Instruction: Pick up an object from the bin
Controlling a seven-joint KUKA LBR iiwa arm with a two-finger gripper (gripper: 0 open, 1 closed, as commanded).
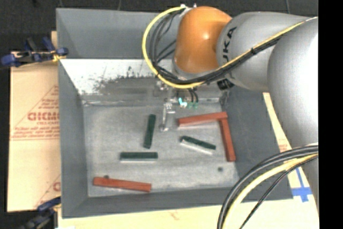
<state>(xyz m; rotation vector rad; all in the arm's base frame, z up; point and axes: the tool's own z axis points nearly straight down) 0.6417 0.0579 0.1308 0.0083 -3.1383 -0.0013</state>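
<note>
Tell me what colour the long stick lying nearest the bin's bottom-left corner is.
The stick is reddish-brown, seen best in the camera view.

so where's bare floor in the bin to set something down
Bare floor: the left side, between the bin wall and the tilted green bar; and the front right, beyond the front red bar. Crowded right of middle: the gripper, two red bars, a green-grey bar.

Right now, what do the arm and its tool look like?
The arm has bulky, rounded silver-grey links, with dark KUKA lettering near the wrist. A glossy orange dome cover caps the wrist. Yellow and black cables loop around it and run along the links. Below hangs the tool, small, slim and metallic.
</note>
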